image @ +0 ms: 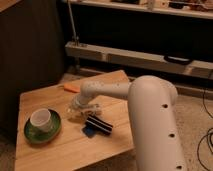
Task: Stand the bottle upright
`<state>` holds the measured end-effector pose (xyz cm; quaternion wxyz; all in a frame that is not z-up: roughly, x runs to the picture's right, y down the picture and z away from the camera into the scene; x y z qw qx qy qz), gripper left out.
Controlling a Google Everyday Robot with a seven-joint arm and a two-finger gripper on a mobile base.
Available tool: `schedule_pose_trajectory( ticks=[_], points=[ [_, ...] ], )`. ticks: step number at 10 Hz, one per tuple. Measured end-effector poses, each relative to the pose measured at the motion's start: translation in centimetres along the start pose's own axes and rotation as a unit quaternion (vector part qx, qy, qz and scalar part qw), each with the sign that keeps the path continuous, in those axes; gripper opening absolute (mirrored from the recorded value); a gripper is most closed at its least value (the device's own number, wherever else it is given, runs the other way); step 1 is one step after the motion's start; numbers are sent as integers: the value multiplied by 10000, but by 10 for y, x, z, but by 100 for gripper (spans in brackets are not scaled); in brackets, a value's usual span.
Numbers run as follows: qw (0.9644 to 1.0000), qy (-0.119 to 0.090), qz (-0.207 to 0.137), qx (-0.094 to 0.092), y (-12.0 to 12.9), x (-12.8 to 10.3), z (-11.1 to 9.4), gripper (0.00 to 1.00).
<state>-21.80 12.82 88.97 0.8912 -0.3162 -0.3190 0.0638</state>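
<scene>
The small whitish-clear bottle point(74, 113) is at the middle of the wooden table point(60, 152), just right of the cup, partly hidden by my gripper. I cannot tell whether it lies flat or is tilted. My gripper point(78, 108) is low over the table, right at the bottle, at the end of the white arm point(107, 90) that reaches in from the right. I cannot tell whether it holds the bottle.
A white cup point(40, 119) stands on a green saucer point(35, 134) at the table's left. A black striped blocky object point(98, 125) lies just right of the gripper. An orange carrot-shaped thing point(71, 88) lies at the far edge. A dark cabinet and a shelf stand behind.
</scene>
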Motion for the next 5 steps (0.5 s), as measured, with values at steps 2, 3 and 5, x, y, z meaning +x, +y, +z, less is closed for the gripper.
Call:
schedule_pose_trajectory(
  ticks=[2, 3, 5],
  points=[
    [10000, 16, 2, 32, -2, 3, -3, 52],
    [10000, -31, 2, 87, -4, 2, -6, 52],
    [9993, -249, -58, 266, -7, -10, -23, 52]
  ],
)
